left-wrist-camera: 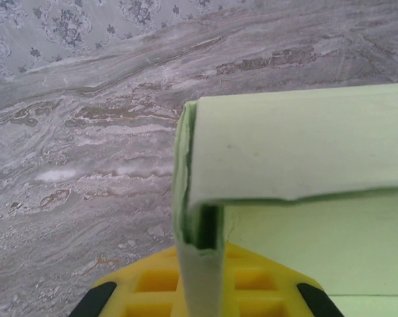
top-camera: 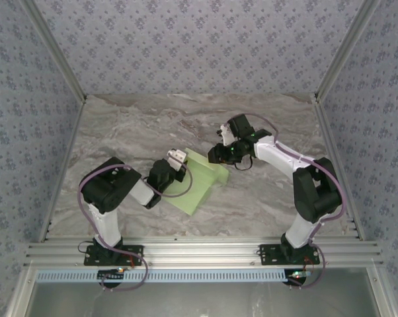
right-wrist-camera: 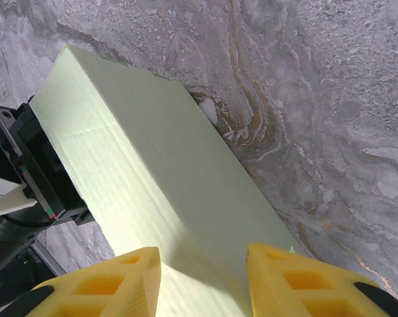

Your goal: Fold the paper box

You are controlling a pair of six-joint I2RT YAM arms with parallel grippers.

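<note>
Left gripper (left-wrist-camera: 199, 284) pinches an upturned wall of the pale-green thin-card paper box (left-wrist-camera: 298, 145). Right gripper (right-wrist-camera: 202, 271), part open above the box, likely creases next.

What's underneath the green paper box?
The marbled tabletop runs under the paper box on every side. The patch right beneath the box is covered, so anything lying there can't be seen.

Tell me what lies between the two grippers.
The paper box fills the stretch between the left gripper and the right gripper, as the top external view shows.
</note>
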